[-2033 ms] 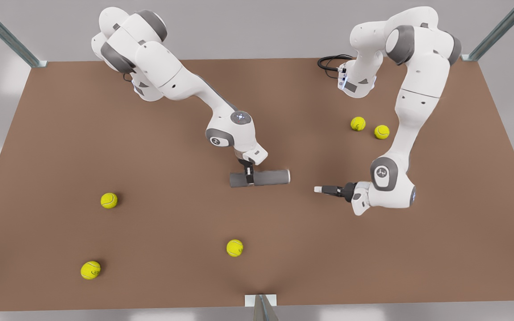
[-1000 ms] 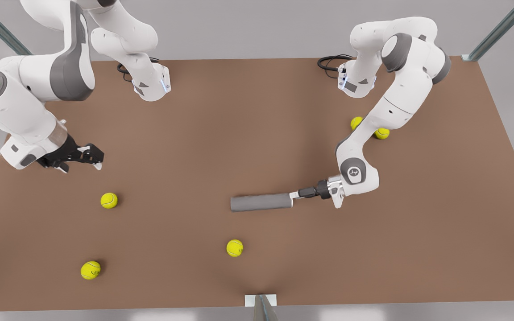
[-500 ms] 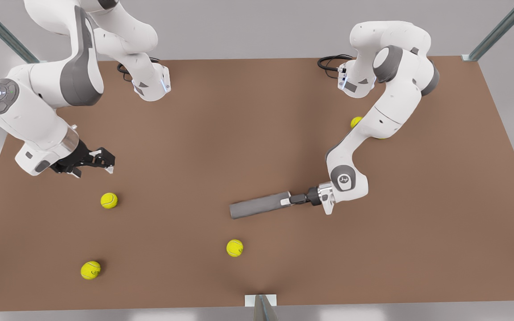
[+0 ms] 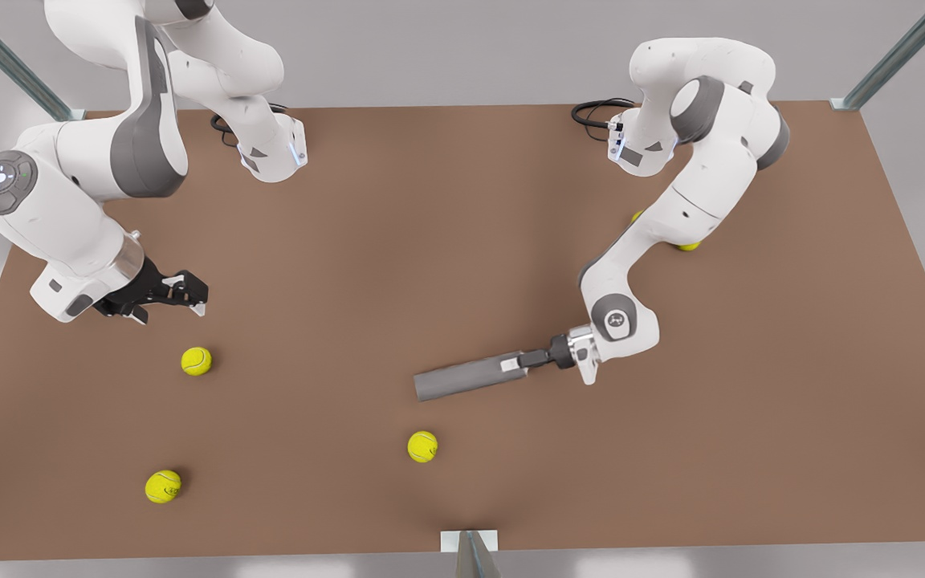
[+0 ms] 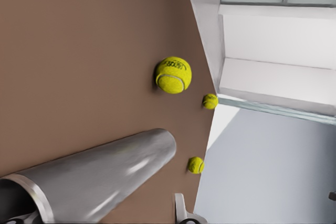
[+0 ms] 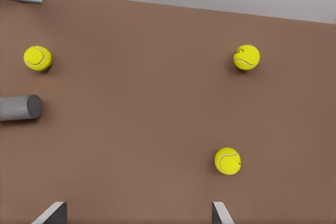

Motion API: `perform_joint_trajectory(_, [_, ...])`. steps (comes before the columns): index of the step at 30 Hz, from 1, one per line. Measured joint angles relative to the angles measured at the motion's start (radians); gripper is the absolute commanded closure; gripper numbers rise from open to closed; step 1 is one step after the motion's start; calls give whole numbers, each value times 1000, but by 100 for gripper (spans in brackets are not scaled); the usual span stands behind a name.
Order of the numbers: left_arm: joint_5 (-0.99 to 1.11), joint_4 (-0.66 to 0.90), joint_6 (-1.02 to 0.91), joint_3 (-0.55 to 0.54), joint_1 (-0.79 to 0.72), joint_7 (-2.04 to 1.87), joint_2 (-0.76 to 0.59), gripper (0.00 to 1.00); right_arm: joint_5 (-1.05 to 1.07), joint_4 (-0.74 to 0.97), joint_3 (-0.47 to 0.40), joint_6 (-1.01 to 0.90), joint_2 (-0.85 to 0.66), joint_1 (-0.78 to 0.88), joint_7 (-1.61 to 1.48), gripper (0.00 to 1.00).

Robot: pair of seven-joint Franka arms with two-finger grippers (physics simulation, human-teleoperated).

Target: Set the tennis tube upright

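Although pinched at its rimmed end by the left gripper (image 4: 520, 362), lay nearly flat on the table (image 4: 430, 201): tennis tube (image 4: 466, 376). Could have slipped from so slight an end hold when tilted. Waited well apart, right gripper (image 4: 193, 302), fingers spread.

Table: a broad, flat brown tabletop (image 4: 398, 225), matt and plain, spanning nearly the whole front view.
Frame: grey metal struts run diagonally from the far corners, one at the front view's left (image 4: 5, 60), one at its right (image 4: 900, 52); a third strut with a pale bracket (image 4: 469, 546) stands at the middle of the near edge.
Surroundings: pale grey, featureless wall and floor (image 4: 462, 48) beyond the table's edges.
Light: soft and even, with faint shadows on the brown surface.
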Motion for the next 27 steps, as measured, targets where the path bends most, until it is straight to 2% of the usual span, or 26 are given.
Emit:
perform_joint_trajectory(7, [-30, 1, -1, -13, 9, -1, 2, 1, 0, -2, 0, 0, 0, 0, 1, 0])
perform_joint_trajectory(8, [-32, 2, -1, -14, 12, -2, 2, 4, 0, -2, 0, 0, 0, 1, 2, 0])
perform_joint_trajectory(9, [-36, 2, -1, -17, 12, -3, 0, 12, 0, -2, 1, 0, 0, 0, 2, 0])
perform_joint_trajectory(12, [-54, 3, 2, -24, 10, -2, 2, 11, 2, -2, 2, 0, 0, 0, 5, 0])
perform_joint_trajectory(13, [-61, 9, 2, -24, 6, -2, 4, 7, 2, -2, 2, -1, 0, 0, 8, 0])
perform_joint_trajectory(17, [-79, 14, -3, -25, 12, -2, 5, 8, 0, 0, 6, 0, 3, 0, 8, 0])
perform_joint_trajectory(18, [-86, 14, -3, -29, 12, -3, 5, 16, 0, 0, 6, 0, 3, 0, 8, 0])
perform_joint_trajectory(20, [-105, 20, -8, -31, 12, -3, 4, 39, 0, 2, 6, 0, 3, 0, 8, 0])
perform_joint_trajectory(23, [-126, 22, -11, -31, 14, -3, 4, 66, 1, 4, 6, 1, 3, 1, 9, 0])
perform_joint_trajectory(26, [-138, 29, -8, -31, 13, -3, 5, 76, 2, 6, 6, 1, 3, 1, 9, 0])
perform_joint_trajectory(27, [-140, 29, -8, -33, 13, -3, 3, 77, 2, 7, 6, 2, 6, 0, 9, 0])
